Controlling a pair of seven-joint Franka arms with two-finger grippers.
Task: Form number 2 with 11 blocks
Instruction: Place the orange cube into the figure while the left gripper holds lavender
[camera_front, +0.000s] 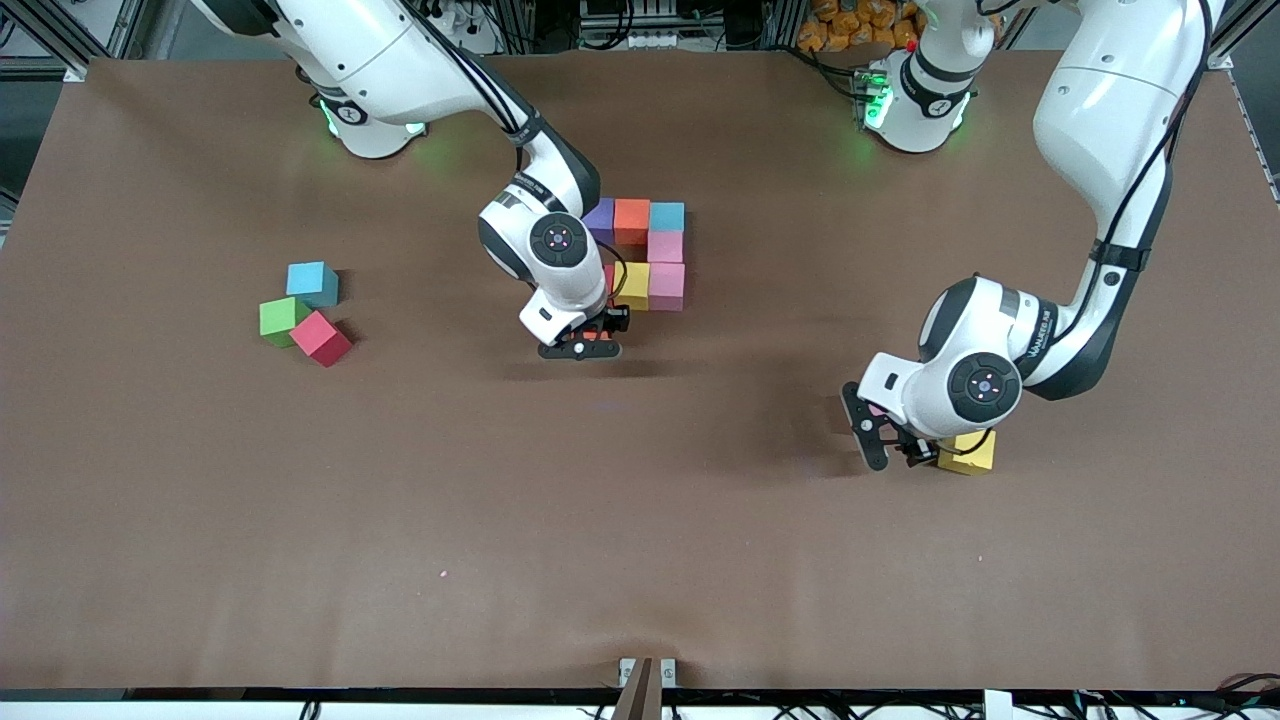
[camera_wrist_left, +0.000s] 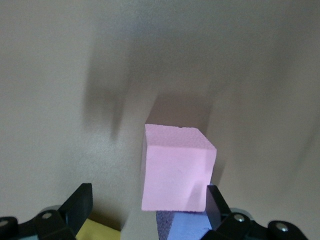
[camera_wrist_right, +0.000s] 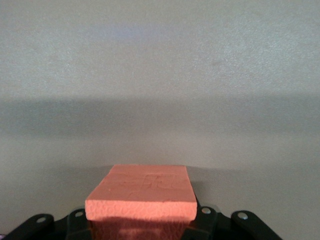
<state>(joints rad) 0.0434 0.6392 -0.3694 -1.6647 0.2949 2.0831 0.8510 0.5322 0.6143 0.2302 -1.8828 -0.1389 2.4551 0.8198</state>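
Nearest the front camera, toward the left arm's end of the table: a yellow cube just beside the left gripper, jaws spread wide and low over the brown table. Seen from the left wrist: a pink cube between and just ahead of the black fingertips, a purple-blue cube and the yellow one at the frame's edge beneath. Mid-table: right gripper clamped on an orange cube, held over bare tabletop just nearer the camera than the partly built number 2. Laid so far: purple block, orange block and light blue block in a row, two pink blocks below the blue, a yellow block beside the lower pink; more hidden by the right wrist. Toward the right arm's end: loose blue cube, green cube and red cube clustered, touching. Both arms bent steeply down.
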